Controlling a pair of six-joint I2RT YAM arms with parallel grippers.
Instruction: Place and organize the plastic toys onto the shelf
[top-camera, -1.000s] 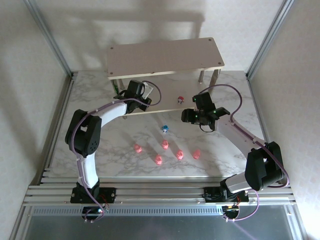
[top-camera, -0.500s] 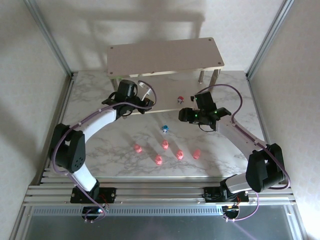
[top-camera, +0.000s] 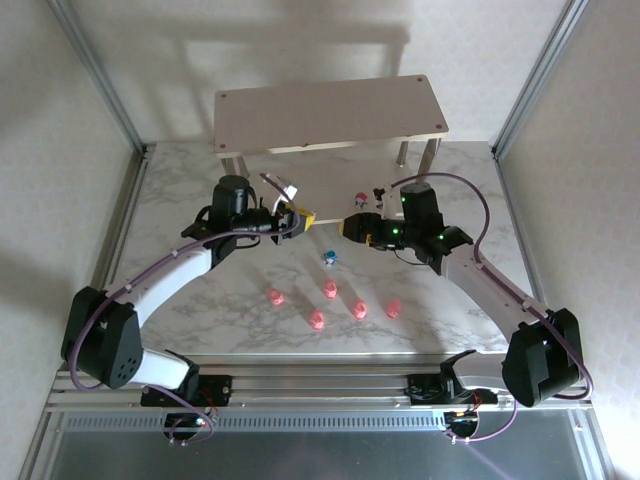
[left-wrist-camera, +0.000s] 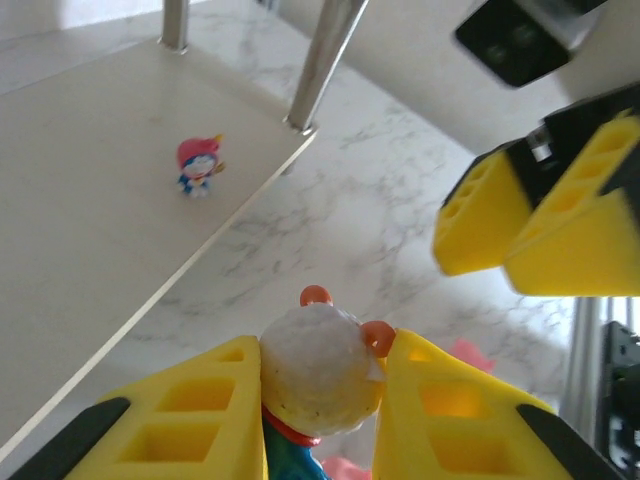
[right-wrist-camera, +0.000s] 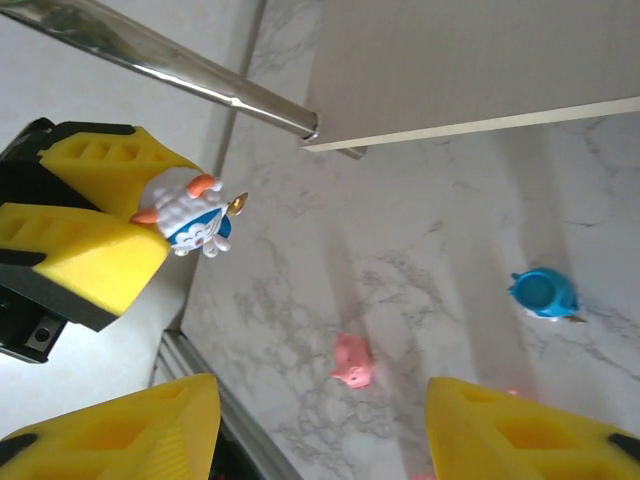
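Note:
My left gripper (top-camera: 298, 218) (left-wrist-camera: 320, 350) is shut on a whitish-blue toy (left-wrist-camera: 318, 375) (right-wrist-camera: 195, 225), held in the air in front of the shelf's lower board (top-camera: 325, 190). My right gripper (top-camera: 352, 228) (right-wrist-camera: 320, 390) hangs open just to the right of it, facing it; its yellow fingers (left-wrist-camera: 480, 220) appear in the left wrist view. A red toy (top-camera: 362, 197) (left-wrist-camera: 198, 165) stands on the lower board. A blue toy (top-camera: 329, 258) (right-wrist-camera: 545, 293) and several pink toys (top-camera: 317, 320) (right-wrist-camera: 353, 362) lie on the marble table.
The shelf's top board (top-camera: 330, 115) overhangs the lower one on thin silver legs (left-wrist-camera: 325, 60) (right-wrist-camera: 180, 70). Metal frame posts (top-camera: 100, 75) and walls close in both sides. Aluminium rails (top-camera: 320, 385) run along the near edge.
The left gripper has drawn back from the shelf's left part and swung right with the toy. The right gripper has moved left towards it.

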